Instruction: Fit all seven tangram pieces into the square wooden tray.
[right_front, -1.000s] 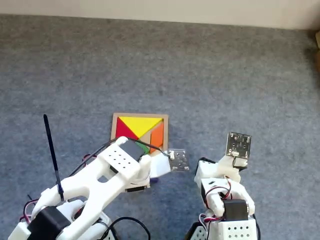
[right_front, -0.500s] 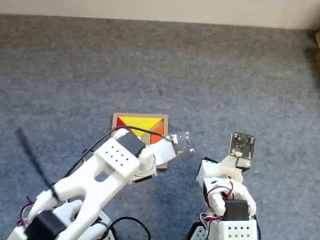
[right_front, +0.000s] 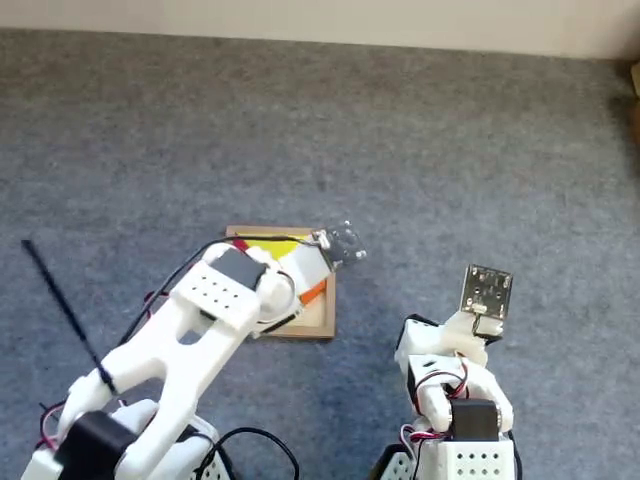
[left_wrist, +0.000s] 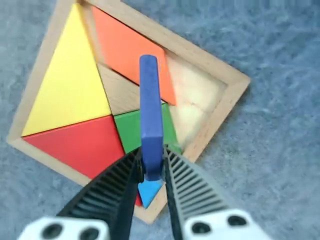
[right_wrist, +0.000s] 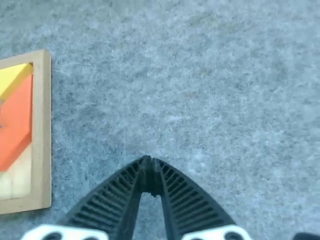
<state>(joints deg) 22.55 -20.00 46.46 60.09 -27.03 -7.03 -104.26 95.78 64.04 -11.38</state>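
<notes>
The square wooden tray (left_wrist: 227, 82) lies on the grey carpet. In it are a yellow triangle (left_wrist: 70, 85), a red triangle (left_wrist: 80, 150), an orange piece (left_wrist: 130, 50) and a green piece (left_wrist: 171, 131); bare wood (left_wrist: 197, 95) shows beside them. My left gripper (left_wrist: 151, 157) is shut on a blue piece (left_wrist: 151, 115), held on edge above the tray's middle. In the high view the left arm (right_front: 235, 300) covers most of the tray (right_front: 322, 326). My right gripper (right_wrist: 150, 176) is shut on nothing, over carpet to the right of the tray's rim (right_wrist: 44, 125).
Grey carpet (right_front: 450, 150) surrounds the tray on all sides. The right arm (right_front: 447, 375) sits at the near right. A black cable (right_front: 60, 300) sticks up at the near left.
The left arm swung from the tray's near right corner farther out over the tray, carrying the blue piece. The right arm barely shifted.
</notes>
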